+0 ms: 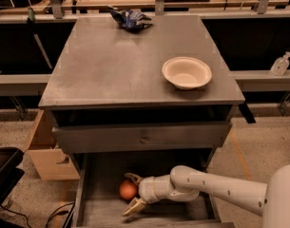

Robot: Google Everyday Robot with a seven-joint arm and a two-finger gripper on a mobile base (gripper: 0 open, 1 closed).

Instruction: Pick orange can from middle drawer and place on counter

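Observation:
The orange can (128, 190), a small round orange-red object, lies on the floor of the open middle drawer (94, 213) near its left-middle. My gripper (132, 192) reaches into the drawer from the right on a white arm. It is open, with one tan finger (132, 177) behind the orange can and the other (134, 206) in front of it, so the can sits between them. The grey counter (111, 65) lies above the drawer.
A cream-white bowl (187, 72) sits on the counter's right side and a dark blue foil bag (131, 19) at its back edge. A closed drawer front with a knob (143, 139) is above the open drawer. A cardboard box (47, 151) stands to the left on the floor.

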